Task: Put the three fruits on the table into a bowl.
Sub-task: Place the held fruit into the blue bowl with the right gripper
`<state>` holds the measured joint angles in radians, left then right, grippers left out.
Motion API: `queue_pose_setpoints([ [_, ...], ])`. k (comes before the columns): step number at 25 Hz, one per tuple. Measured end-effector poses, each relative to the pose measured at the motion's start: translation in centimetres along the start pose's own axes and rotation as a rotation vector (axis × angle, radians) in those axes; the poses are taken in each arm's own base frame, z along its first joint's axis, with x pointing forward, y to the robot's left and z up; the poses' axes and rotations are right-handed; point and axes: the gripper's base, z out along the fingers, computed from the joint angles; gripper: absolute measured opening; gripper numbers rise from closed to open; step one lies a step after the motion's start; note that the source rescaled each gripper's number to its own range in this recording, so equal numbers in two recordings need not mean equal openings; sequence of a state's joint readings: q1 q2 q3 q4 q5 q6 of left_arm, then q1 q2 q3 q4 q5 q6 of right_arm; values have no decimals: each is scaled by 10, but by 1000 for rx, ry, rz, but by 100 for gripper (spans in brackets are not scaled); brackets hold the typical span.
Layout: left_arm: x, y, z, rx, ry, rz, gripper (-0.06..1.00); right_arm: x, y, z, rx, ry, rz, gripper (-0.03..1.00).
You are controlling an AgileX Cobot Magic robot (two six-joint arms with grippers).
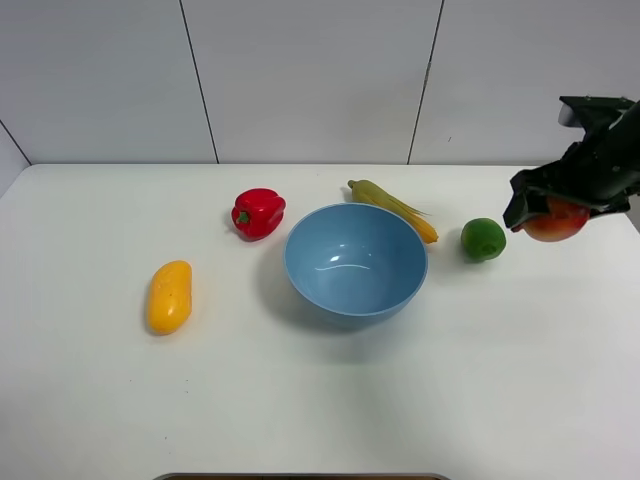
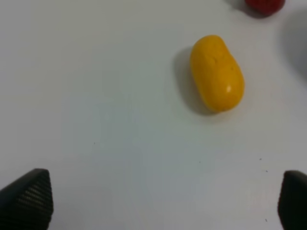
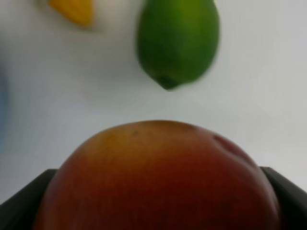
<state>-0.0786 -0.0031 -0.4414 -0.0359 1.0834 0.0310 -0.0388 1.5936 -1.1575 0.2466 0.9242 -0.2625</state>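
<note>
Exterior high view: the right gripper (image 1: 552, 206) holds the red fruit (image 1: 556, 226), right of the bowl (image 1: 352, 298). The left gripper (image 2: 158, 203) is spread wide.

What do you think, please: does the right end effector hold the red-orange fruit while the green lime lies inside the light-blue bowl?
The round green lime is not inside the light-blue plastic bowl; the exterior high view shows it on the white table beside it. The right end effector holds the round red-orange fruit.

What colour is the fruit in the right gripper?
The pomegranate-like fruit is red-orange with a yellowish patch, best seen in the right wrist view.
</note>
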Motion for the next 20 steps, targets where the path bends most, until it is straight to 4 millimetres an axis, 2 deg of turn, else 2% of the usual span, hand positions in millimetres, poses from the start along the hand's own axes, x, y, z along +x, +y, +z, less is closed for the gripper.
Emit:
queue_pose_setpoints([
  [6,0,0,0,0,0,0,87,-21,73,-15,-74,-72,-225,33],
  [9,0,0,0,0,0,0,87,-22,108,-17,-110,-115,-312,33],
  [12,0,0,0,0,0,0,87,-19,134,-13,-138,-141,-377,33],
  [15,0,0,0,0,0,0,87,-17,155,4,-159,-121,-429,33],
  [20,0,0,0,0,0,0,87,-13,183,57,-170,-70,-483,33],
])
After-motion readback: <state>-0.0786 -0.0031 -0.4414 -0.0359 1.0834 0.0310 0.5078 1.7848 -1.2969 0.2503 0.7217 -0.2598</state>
